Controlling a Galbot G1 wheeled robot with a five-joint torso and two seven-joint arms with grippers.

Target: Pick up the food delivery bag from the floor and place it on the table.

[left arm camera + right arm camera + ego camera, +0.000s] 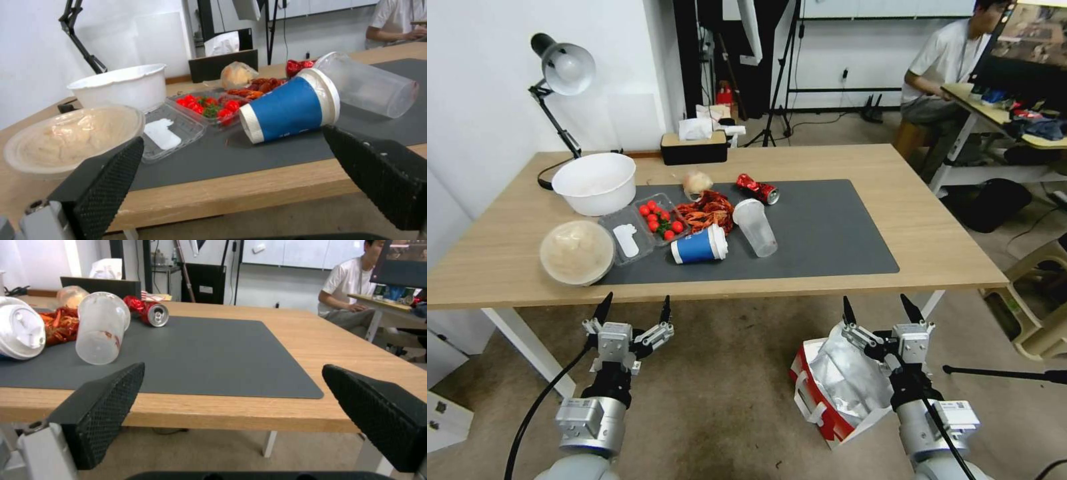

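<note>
The food delivery bag [834, 390], red and white with a silver foil lining and white strap handles, stands open on the floor [720, 393] below the table's front edge, right of centre. My right gripper [882, 309] is open and held above the bag, its arm partly covering the bag's right side. My left gripper [634, 308] is open too, in front of the table at the left, nothing between its fingers. The table [940, 233] is light wood with a dark grey mat [834, 233]. In the wrist views both pairs of fingers [106, 180] [106, 406] stand wide apart facing the table edge.
On the mat lie a blue paper cup [699, 245], a clear plastic cup [755, 227], a crushed red can [758, 188], a tray of cherry tomatoes [657, 217] and red cooked crayfish. Two bowls [595, 183] [576, 252], a desk lamp [560, 73] and a tissue box [694, 143] stand further left and back.
</note>
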